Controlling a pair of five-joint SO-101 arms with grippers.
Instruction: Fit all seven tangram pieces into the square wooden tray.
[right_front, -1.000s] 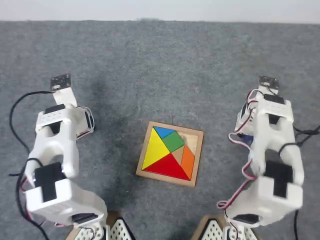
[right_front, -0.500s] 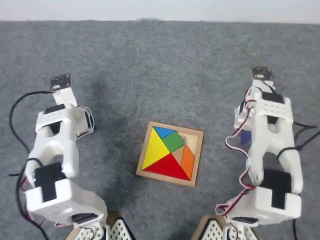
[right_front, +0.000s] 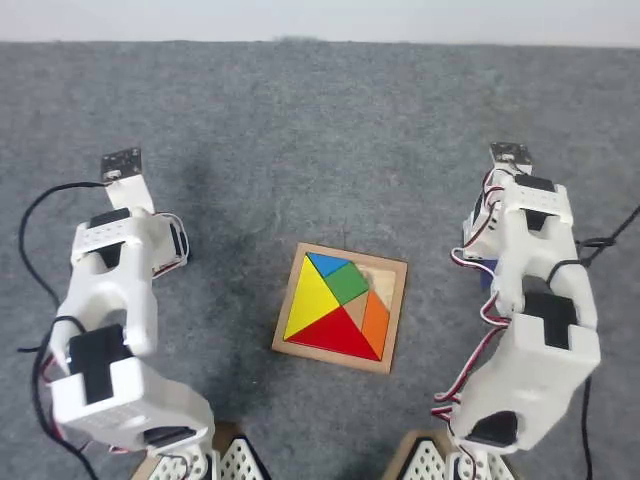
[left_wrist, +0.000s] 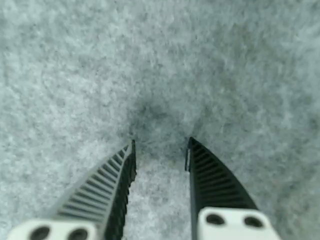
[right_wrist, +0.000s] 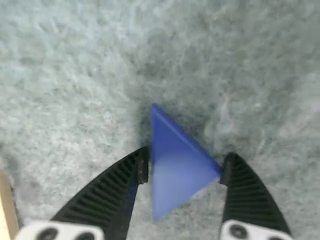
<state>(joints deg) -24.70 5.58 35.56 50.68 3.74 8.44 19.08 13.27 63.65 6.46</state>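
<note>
The square wooden tray (right_front: 396, 266) lies mid-table with yellow (right_front: 310, 298), blue (right_front: 325, 264), green (right_front: 348, 283), red (right_front: 335, 335) and orange (right_front: 375, 320) pieces in it; bare wood shows along its right side. A blue triangle (right_wrist: 177, 162) lies flat on the carpet between the fingers of my right gripper (right_wrist: 184, 165), which is open and straddles it closely. A sliver of that triangle (right_front: 486, 277) peeks out beside the right arm (right_front: 530, 240). My left gripper (left_wrist: 160, 147) hangs open over bare carpet, and the left arm (right_front: 110, 260) stands left of the tray.
Grey carpet (right_front: 330, 130) covers the whole table. Cables trail off both arms near the side edges. Wide free room lies behind the tray and between it and each arm.
The right arm's wrist has swung farther back and slightly toward the tray, covering more of the blue triangle. The left arm and the tray have stayed put.
</note>
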